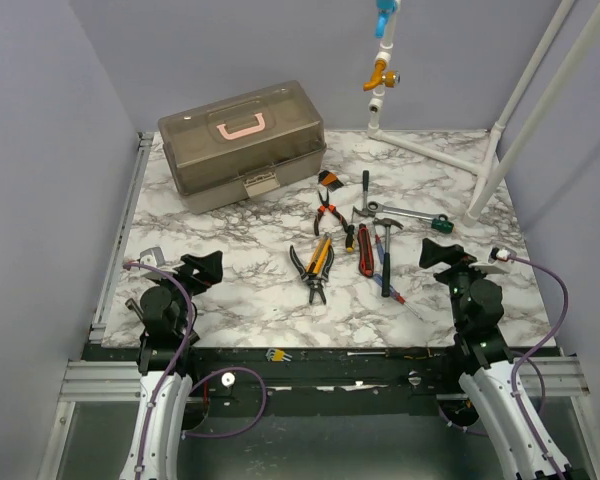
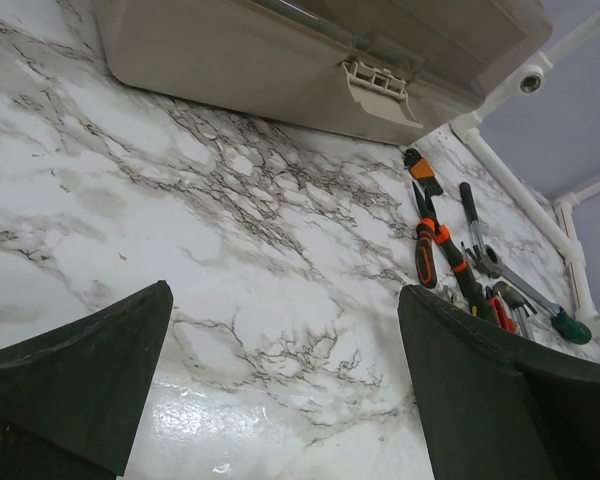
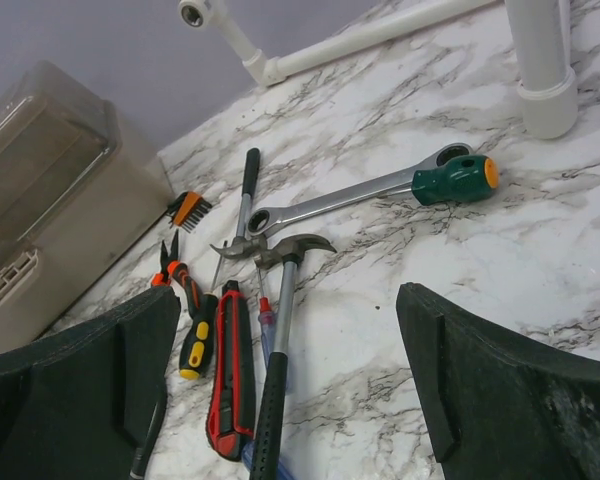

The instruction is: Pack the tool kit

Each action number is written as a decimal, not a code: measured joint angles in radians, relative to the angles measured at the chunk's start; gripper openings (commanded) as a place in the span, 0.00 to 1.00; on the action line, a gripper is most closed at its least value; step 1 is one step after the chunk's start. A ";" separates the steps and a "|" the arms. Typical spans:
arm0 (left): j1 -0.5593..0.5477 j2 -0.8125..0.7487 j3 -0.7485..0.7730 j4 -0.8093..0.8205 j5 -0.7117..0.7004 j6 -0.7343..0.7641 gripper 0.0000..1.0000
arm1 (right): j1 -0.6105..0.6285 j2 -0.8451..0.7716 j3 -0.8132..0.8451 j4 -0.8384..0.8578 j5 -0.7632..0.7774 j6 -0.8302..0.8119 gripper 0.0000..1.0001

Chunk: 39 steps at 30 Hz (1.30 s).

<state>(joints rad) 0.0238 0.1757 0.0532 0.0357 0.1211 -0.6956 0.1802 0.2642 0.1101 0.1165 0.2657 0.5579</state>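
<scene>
The closed translucent grey-brown toolbox (image 1: 242,143) with a pink lid handle (image 1: 242,125) stands at the back left of the marble table; its latch shows in the left wrist view (image 2: 380,88). Loose tools lie mid-table: pliers (image 1: 312,265), a red knife (image 1: 365,250), a hammer (image 1: 384,250), orange-handled pliers (image 1: 329,215), a wrench with a green end (image 1: 408,217). The right wrist view shows the hammer (image 3: 280,350), the red knife (image 3: 230,370) and the wrench (image 3: 380,190). My left gripper (image 1: 205,268) is open and empty at the front left. My right gripper (image 1: 442,255) is open and empty, right of the tools.
A white pipe frame (image 1: 500,130) stands at the back right, with an orange and blue fitting (image 1: 380,70) hanging on it. A small grey object (image 1: 150,256) lies near the left edge. Purple walls close in the sides.
</scene>
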 measured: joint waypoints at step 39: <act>0.019 0.969 1.213 -0.357 -0.138 0.094 0.98 | 0.000 0.038 0.000 0.001 0.003 0.001 1.00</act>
<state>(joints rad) 0.0433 1.1446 1.2663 -0.3210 -0.0166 -0.6014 0.1802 0.3023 0.1101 0.1177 0.2684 0.5587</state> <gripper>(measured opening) 0.985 0.998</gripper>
